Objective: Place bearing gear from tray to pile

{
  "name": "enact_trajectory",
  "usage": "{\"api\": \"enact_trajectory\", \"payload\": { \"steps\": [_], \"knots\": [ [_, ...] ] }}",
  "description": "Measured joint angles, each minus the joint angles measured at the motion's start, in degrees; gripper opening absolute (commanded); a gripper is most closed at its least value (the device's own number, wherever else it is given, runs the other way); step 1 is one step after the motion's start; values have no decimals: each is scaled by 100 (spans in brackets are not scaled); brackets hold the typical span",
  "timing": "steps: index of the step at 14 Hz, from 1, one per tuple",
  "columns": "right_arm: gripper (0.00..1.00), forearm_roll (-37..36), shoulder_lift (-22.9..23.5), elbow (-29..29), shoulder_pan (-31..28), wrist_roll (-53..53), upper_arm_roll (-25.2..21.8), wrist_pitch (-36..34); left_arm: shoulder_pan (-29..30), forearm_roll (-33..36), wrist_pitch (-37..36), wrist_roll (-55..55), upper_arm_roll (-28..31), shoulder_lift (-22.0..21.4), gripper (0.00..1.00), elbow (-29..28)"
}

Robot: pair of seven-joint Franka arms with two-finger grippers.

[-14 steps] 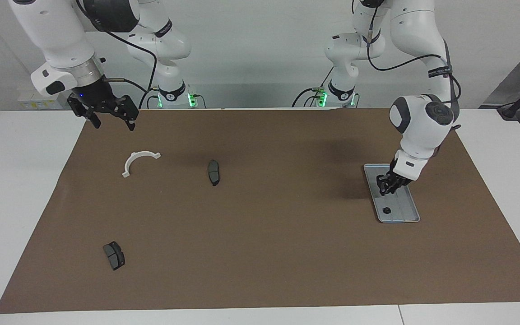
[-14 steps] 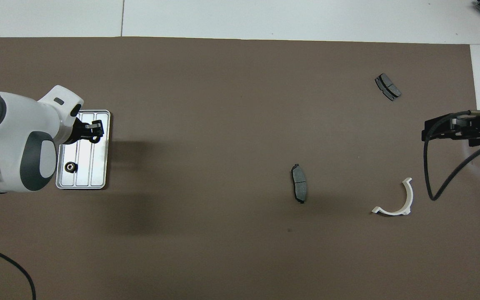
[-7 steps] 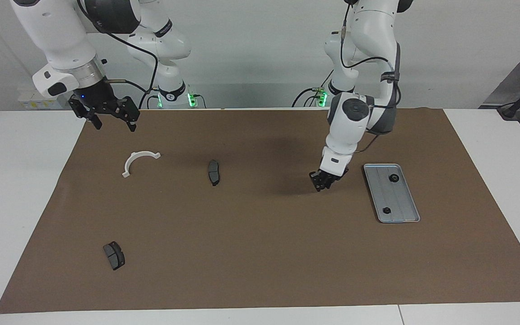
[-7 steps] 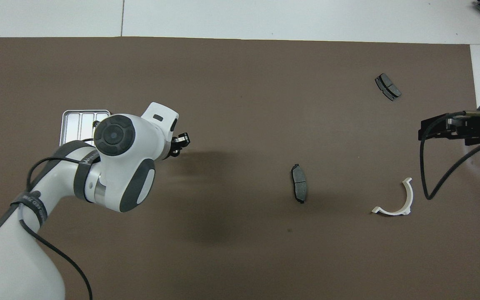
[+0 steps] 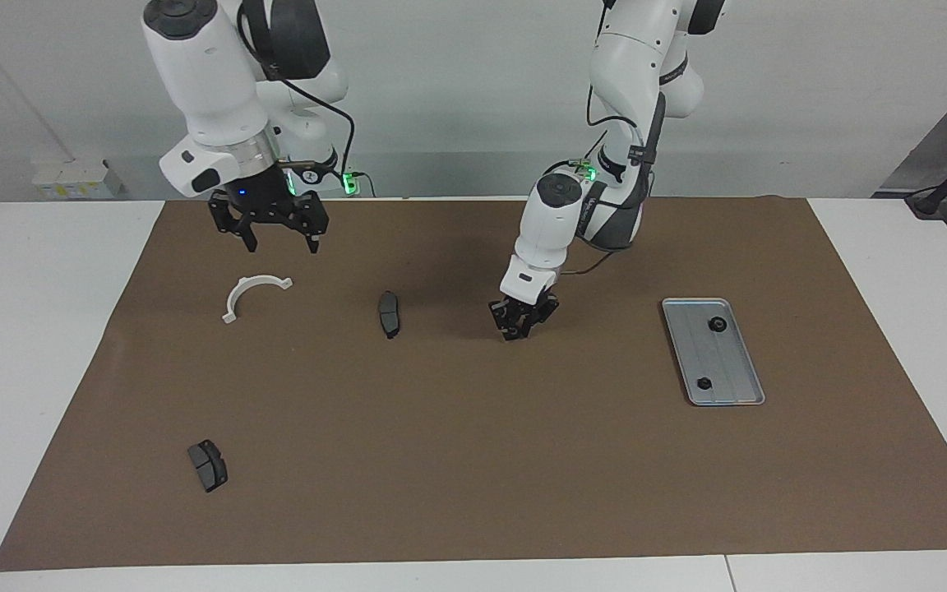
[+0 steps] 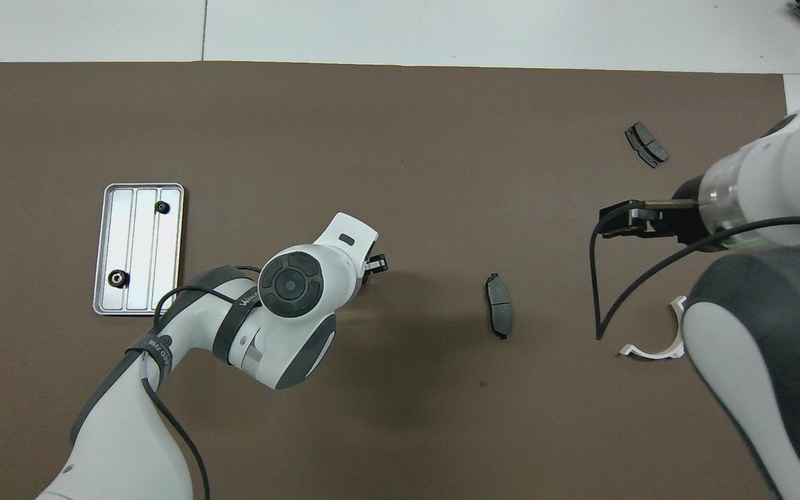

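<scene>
Pale grey wall is running along the back of the room, and a white tabletop (image 5: 30, 370) is carrying a matte brown mat (image 5: 473, 460) that is covering most of it.

Toward the right arm's end, one dark brake pad (image 5: 208, 465) is lying far from the robots. A white bracket (image 5: 230, 312), a thin plastic half-ring, is resting nearer to them. The right hand (image 5: 274, 238) is hanging over the mat just beside the bracket, its fingers spread wide. A second curved brake pad (image 5: 389, 313) is lying near mid-mat.

The left hand (image 5: 520, 322) is hovering low over bare mat between that pad and the tray. I cannot tell whether it is pinching anything (it is all black, seen slantwise).

The tray (image 5: 724, 362), ridged silvery metal with rounded corners, is sitting toward the left arm's end. Two small dark bearing gears (image 5: 718, 323) are lying in it, well apart.

From overhead the left hand (image 6: 376, 264) is showing only a tip past its wrist, the right arm is covering part of the bracket (image 6: 650, 353), and the tray (image 6: 143, 250) is gleaming, its lengthwise ridges plain. Only the facing view is showing the green lights at the arm bases.
</scene>
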Motion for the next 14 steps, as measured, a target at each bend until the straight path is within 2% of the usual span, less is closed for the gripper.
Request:
{"api": "enact_trajectory", "payload": {
  "steps": [3, 5, 8, 14],
  "knots": [
    [100, 0, 284, -25, 535, 641, 11, 465, 27, 0, -12, -1, 66, -4, 87, 140],
    [100, 0, 486, -24, 781, 986, 10, 729, 240, 5, -278, 5, 128, -8, 85, 441],
    [100, 0, 746, -12, 1142, 1483, 9, 1024, 1030, 17, -961, 498, 163, -22, 77, 958],
    [100, -6, 1546, 206, 1808, 2032, 8, 1648, 2314, 18, -1112, 1971, 169, -8, 58, 991]
  ]
}}
